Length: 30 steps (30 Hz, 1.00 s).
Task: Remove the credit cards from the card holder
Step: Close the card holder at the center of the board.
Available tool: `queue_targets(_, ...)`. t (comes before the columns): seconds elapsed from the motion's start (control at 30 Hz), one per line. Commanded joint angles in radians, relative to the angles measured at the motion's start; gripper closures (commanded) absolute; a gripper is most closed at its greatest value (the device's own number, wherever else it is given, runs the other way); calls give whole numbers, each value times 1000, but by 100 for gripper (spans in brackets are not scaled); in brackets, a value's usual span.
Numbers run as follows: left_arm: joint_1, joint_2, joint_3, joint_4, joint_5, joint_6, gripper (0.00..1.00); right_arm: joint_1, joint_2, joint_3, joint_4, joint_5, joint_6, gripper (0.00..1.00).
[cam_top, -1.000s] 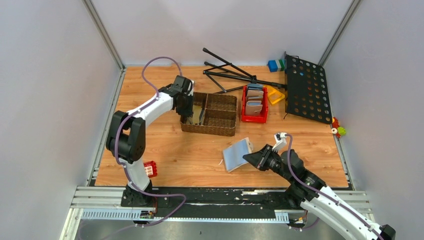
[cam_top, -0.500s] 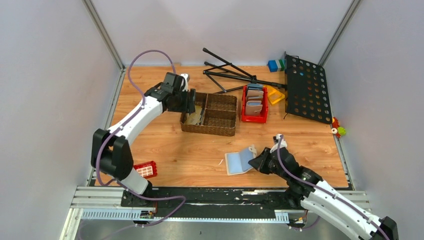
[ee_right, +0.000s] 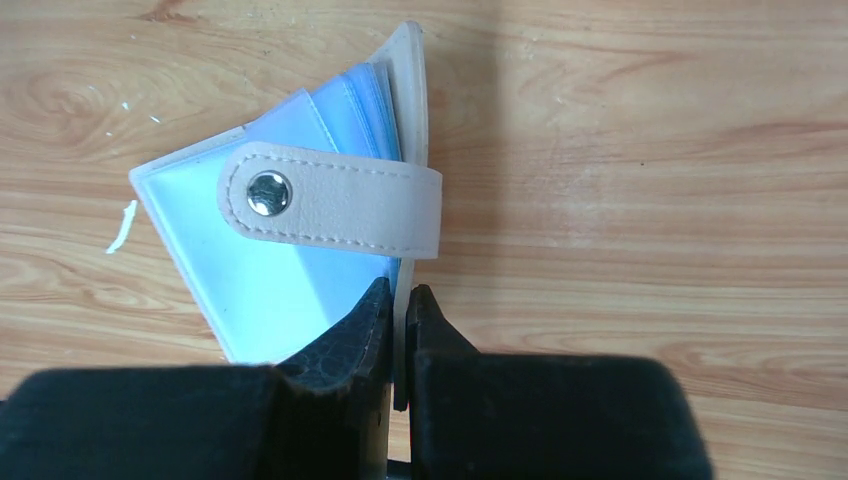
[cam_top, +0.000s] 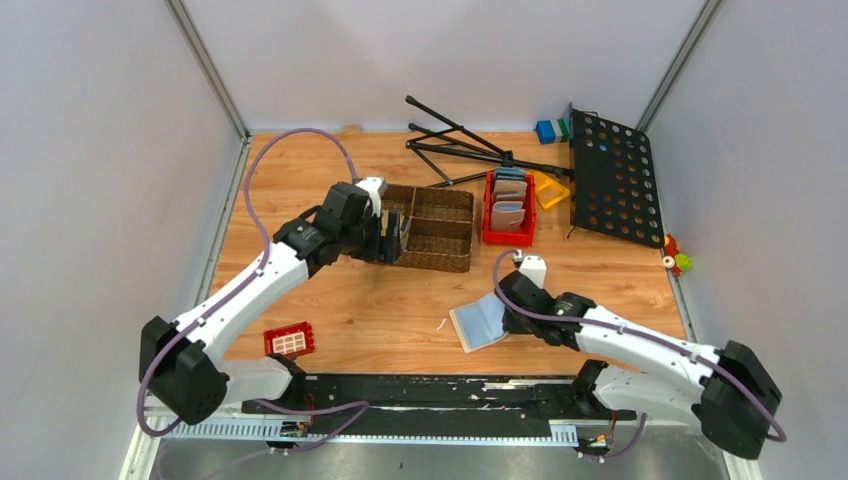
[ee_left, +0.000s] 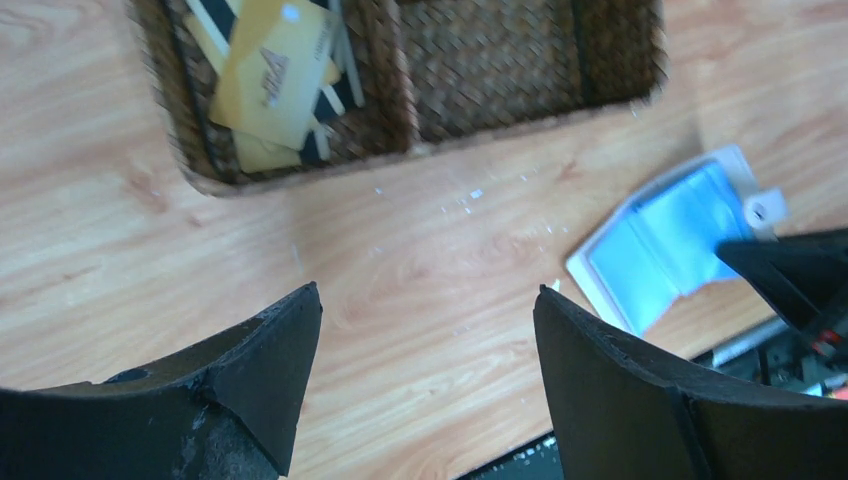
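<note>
The card holder [cam_top: 476, 323] lies open on the wood, pale blue pockets up and its strap tab [ee_right: 330, 200] folded across. My right gripper [ee_right: 400, 296] is shut on the edge of its beige cover, at its right side [cam_top: 510, 318]. Several credit cards [ee_left: 272, 78], a tan-gold one on top of whitish and dark ones, lie in the left compartment of the brown woven basket [ee_left: 398, 148]. My left gripper [ee_left: 428, 300] is open and empty, hovering over bare wood just in front of the basket [cam_top: 440, 264]. The card holder [ee_left: 660, 250] shows to its right.
A red bin [cam_top: 508, 236] with upright wallets stands right of the basket. Behind it lie a black folding stand [cam_top: 465, 148] and a black perforated plate [cam_top: 612, 180]. A red brick [cam_top: 290, 340] sits near the front left edge.
My left gripper opened and drew back from the basket's left compartment toward the near side. My right gripper lowered the card holder flat onto the table.
</note>
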Motion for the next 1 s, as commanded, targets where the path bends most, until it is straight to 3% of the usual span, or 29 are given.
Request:
queue_targets(0.0,-60,-73,-71,76,31,-67,16,101,133,96,-92,181,-12,100)
queue_targets(0.27,-118,-82,-245,217,146,-137,19,246,407,248,-241,325,77,100)
queue_targets(0.43,-166,-77,-325,291,191,-179,20,304,462,307,-250,315,66,98)
queue_targets(0.73,-222,-99,-483,456,277,-277,27,326,219,198,-7,136,-47,83)
queue_targets(0.97,-263,-35,-546,565,322,-320,58,327,28,72,240,-80,-136,72)
